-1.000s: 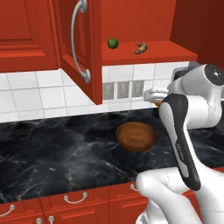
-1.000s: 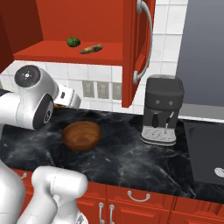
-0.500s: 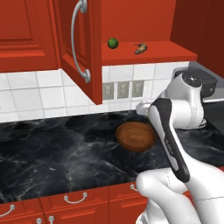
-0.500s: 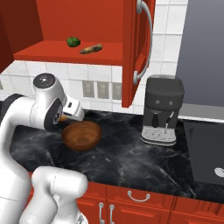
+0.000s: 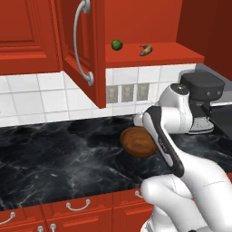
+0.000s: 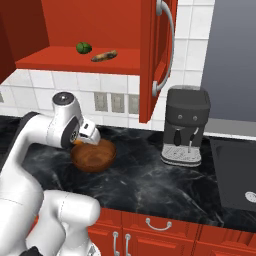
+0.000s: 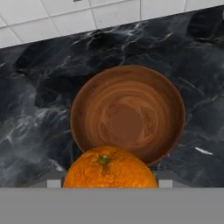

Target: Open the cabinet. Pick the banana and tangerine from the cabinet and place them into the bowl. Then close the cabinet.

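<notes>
Orange tangerine (image 7: 110, 168) held in claw (image 6: 86, 141) above bowl (image 7: 168, 100).

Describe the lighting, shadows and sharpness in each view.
Left base view: even, flat light, soft shadow under the open cabinet shelf, no glare. Right base view: equally crisp, faint sheen on the black counter. Hand view: softer, slightly blurred; the tangerine looms large at the bottom edge over the bowl.
</notes>
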